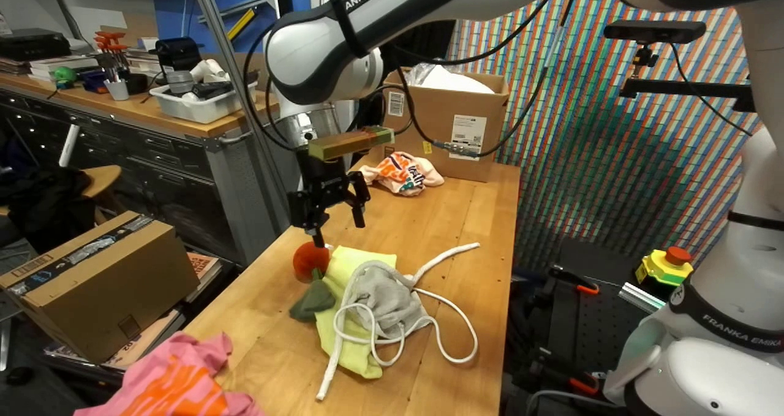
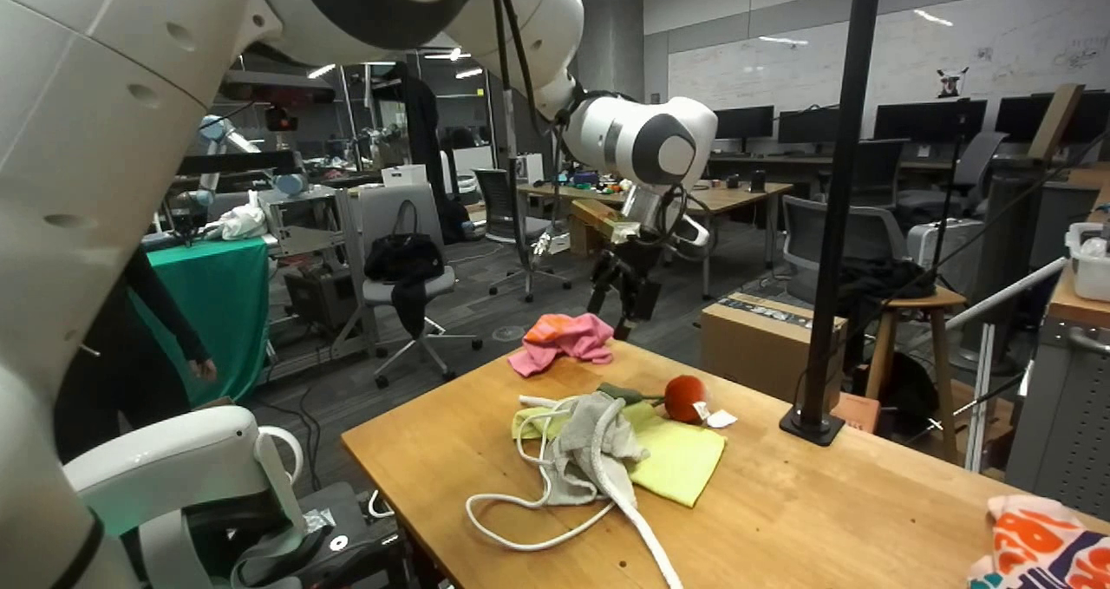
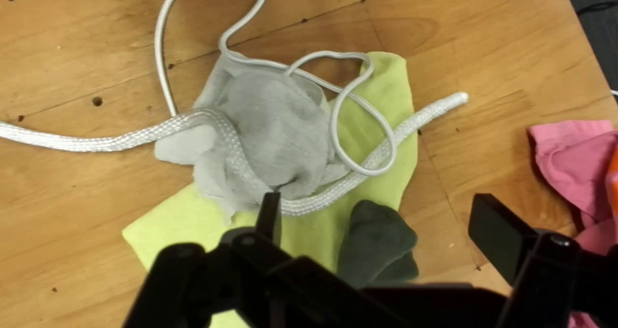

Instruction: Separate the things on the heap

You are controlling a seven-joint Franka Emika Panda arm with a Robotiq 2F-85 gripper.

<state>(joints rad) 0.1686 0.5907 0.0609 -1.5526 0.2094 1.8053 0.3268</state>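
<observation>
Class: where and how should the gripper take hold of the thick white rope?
Probably best: the long tail of the thick white rope, beyond the grey cloth, with the open gripper coming from above, jaws astride it. There the thick rope lies along bare table, room on both sides and nothing over it; toward its short end, the thin white cord loops across it.

Pink cloth, yellow-green cloth, white rope

Left and ahead of the pincer in the wrist view, a rope crosses a bundle on a cloth; beneath the jaws lies a toy; rightward, another cloth; behind, in an exterior view, a third cloth.
</observation>
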